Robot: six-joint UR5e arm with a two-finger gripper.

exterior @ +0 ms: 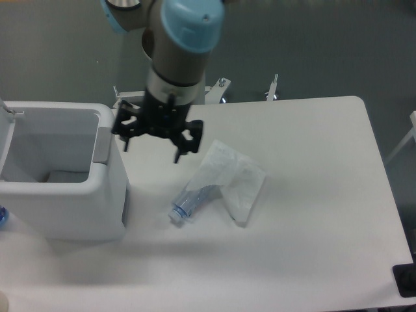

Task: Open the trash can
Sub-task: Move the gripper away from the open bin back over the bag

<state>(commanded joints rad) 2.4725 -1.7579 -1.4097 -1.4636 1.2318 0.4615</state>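
**A:** How is the trash can (62, 195) seen?

**B:** A large white box-shaped bin with rounded corners is seen at the left edge of the white table (312, 260). Its top is uncovered, so the pale hollow inside is shown. A grey push-bar (103, 134) is set along the right rim. Only a thin white sliver of the lid (5, 110) is seen, stood up at the far left rim.

**A:** What is placed around it?

**B:** A small clear plastic bottle (188, 203) is laid on the table to the right of the bin, partly covered by a thin white plastic bag (233, 179). The black two-finger gripper (153, 142) is held above the table just beside the bin's right rim, between bin and bag. Its fingers are spread apart and nothing is grasped. Nothing is seen over the bin's mouth.

**A:** Which way is the bin turned?

**B:** The opening is faced upward. The long axis is run left to right, with the push-bar end toward the gripper.
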